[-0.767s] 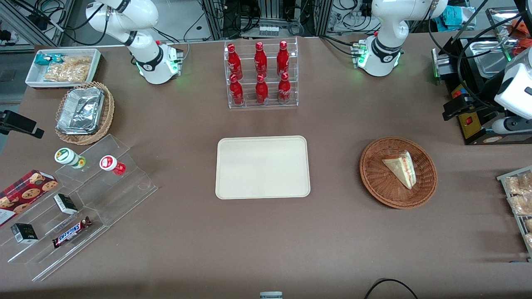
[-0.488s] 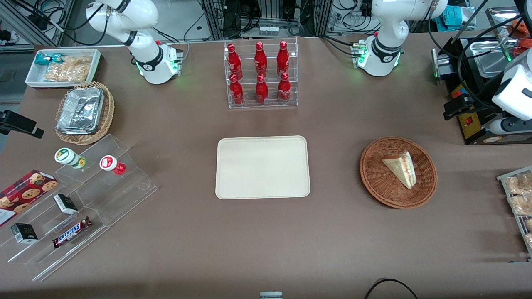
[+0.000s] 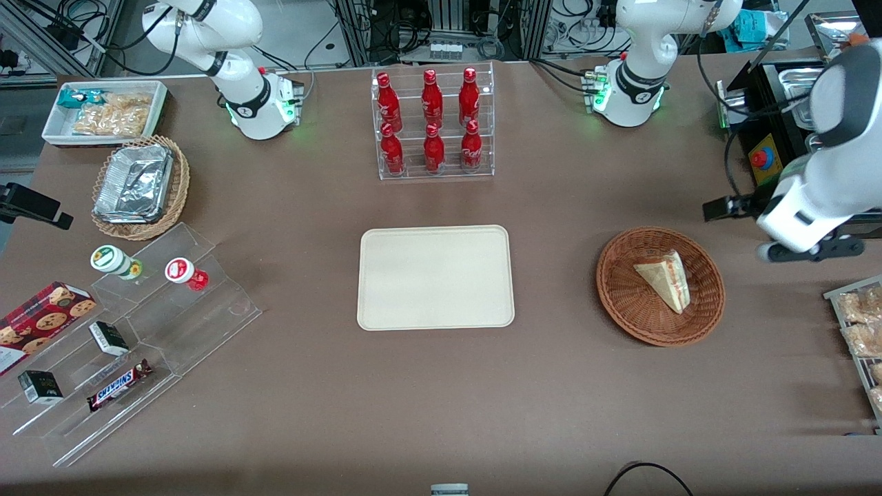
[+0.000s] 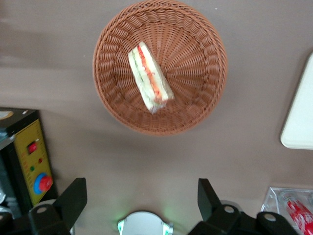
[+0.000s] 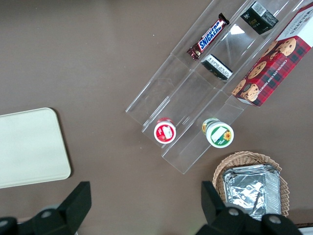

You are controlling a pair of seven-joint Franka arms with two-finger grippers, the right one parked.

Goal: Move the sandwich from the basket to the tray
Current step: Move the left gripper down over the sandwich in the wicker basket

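One sandwich [image 3: 664, 278] in basket [image 3: 623, 303] | jaws [image 4: 142, 200] spread above table

Worktop clutter away from the job

A clear rack [image 3: 435, 124] holds six red bottles in two rows. Toward the parked arm's end, a tan wicker basket [image 3: 182, 169] carries foil containers, a white bin [image 3: 105, 112] holds snacks, and clear stepped shelves [image 3: 131, 337] bear two small jars, a chocolate bar [image 3: 118, 385] and a cookie box [image 3: 41, 322].
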